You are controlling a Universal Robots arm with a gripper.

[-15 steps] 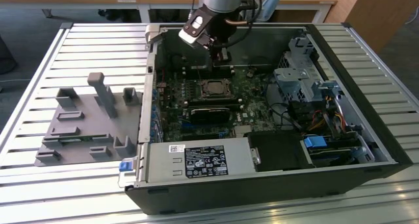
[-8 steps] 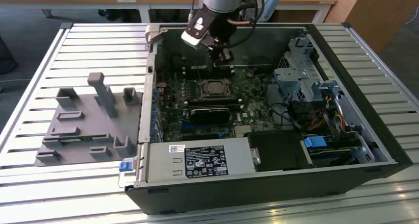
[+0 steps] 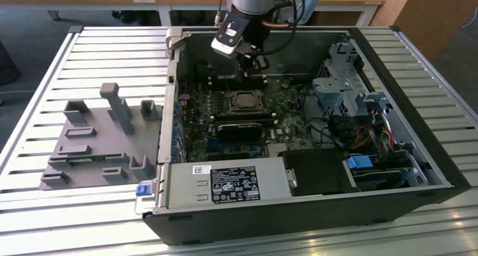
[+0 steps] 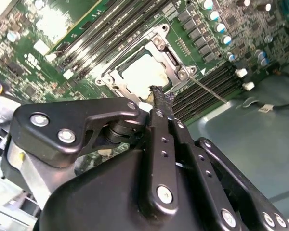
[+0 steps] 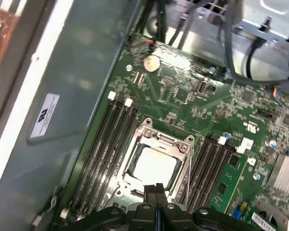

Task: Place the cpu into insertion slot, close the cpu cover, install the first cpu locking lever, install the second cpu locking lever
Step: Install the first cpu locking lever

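Observation:
The cpu (image 5: 154, 167), a pale square chip, lies in the insertion slot (image 3: 240, 101) on the green board inside the open computer case. The silvery cpu cover (image 5: 164, 140) lies flat around it, and the chip's face (image 4: 140, 73) shows through the cut-out. A thin metal locking lever (image 4: 209, 89) sticks out from one socket corner across the memory slots. My gripper (image 3: 252, 71) hangs just above the socket's edge. In both wrist views its black fingertips (image 4: 160, 99) (image 5: 156, 186) are pressed together with nothing between them.
Long black memory slots (image 5: 108, 149) flank the socket on both sides. A black card (image 3: 240, 128) lies just in front of the socket, with the power supply (image 3: 228, 183) nearer still. A drive cage and cables (image 3: 347, 96) fill the exterior view's right. A grey fixture (image 3: 101, 138) stands outside the case.

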